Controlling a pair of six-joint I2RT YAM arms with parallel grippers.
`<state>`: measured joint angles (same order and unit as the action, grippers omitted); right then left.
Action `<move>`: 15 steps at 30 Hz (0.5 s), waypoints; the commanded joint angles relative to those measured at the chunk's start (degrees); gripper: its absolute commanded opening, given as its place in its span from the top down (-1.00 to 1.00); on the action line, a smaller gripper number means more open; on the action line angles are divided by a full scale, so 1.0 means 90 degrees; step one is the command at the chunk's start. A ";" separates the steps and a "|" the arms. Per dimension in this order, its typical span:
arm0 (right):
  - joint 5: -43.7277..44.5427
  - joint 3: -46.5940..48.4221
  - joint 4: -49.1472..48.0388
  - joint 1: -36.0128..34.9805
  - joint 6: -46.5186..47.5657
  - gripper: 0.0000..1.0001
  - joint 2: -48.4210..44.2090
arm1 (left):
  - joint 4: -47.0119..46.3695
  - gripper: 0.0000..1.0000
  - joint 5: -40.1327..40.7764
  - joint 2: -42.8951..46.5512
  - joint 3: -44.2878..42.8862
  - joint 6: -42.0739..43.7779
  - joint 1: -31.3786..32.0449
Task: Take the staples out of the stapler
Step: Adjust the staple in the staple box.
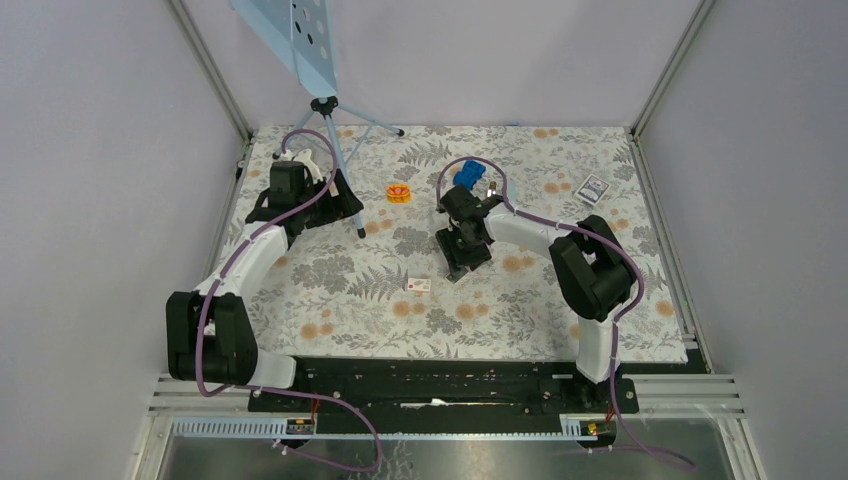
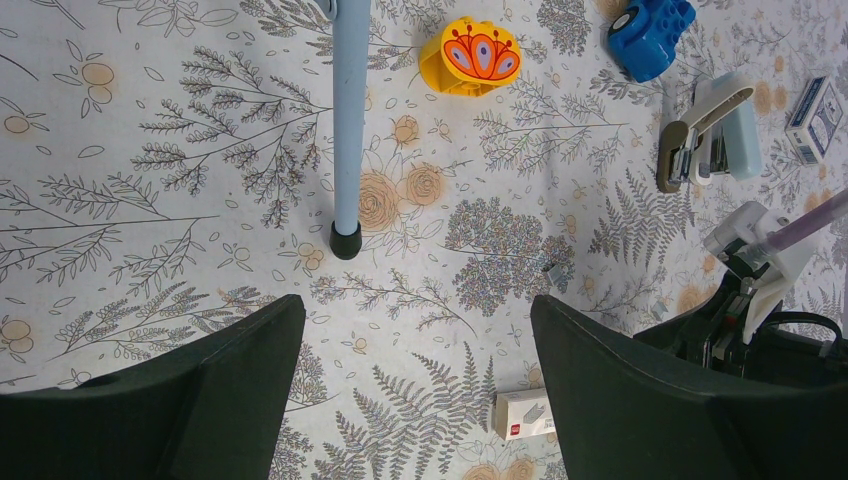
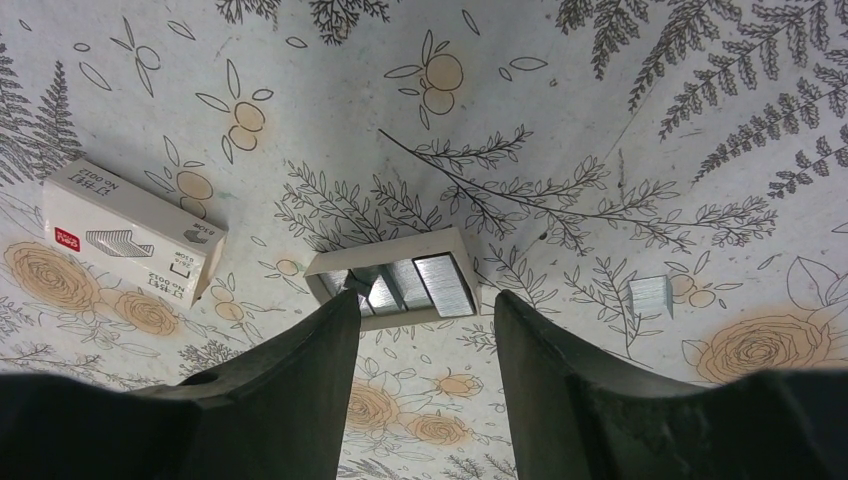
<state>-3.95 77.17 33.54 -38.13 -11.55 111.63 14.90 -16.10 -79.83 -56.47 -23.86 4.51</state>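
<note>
The light blue stapler (image 2: 712, 132) lies hinged open on the floral cloth, just behind my right gripper. The staples (image 3: 650, 297), a short silvery strip, lie loose on the cloth just right of my right gripper (image 3: 425, 312). That gripper hangs open over the cloth with nothing between its fingers. An open cardboard tray (image 3: 395, 280) with silvery strips in it sits just beyond its fingertips. My left gripper (image 2: 415, 310) stands wide open and empty above bare cloth at the left (image 1: 335, 200). The right gripper (image 1: 462, 252) is at mid-table.
A small white box (image 3: 130, 235) with a red mark lies left of the tray (image 1: 418, 284). A yellow toy (image 2: 468, 55), a blue toy block (image 2: 650, 35) and a card box (image 1: 594, 188) sit further back. A tripod leg (image 2: 349, 120) stands near the left gripper.
</note>
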 commanded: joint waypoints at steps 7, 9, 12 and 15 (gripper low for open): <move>0.0116 0.0048 0.0052 0.0017 0.0073 0.09 -0.0003 | -0.0321 -0.75 -0.0066 0.0189 0.0024 -0.0015 -0.0003; 0.0116 0.0039 0.0049 0.0013 0.0069 0.10 0.0003 | -0.0326 -0.75 -0.0067 0.0198 0.0024 -0.0015 -0.0003; 0.0116 0.0012 0.0061 0.0017 0.0072 0.10 0.0013 | -0.0327 -0.75 -0.0074 0.0198 0.0019 -0.0015 -0.0003; 0.0109 -0.0009 0.0081 0.0014 0.0072 0.05 0.0033 | -0.0324 -0.75 -0.0077 0.0208 0.0030 -0.0008 -0.0003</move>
<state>-3.92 77.17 33.54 -38.13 -11.31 111.63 14.90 -16.10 -79.83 -56.47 -23.86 4.51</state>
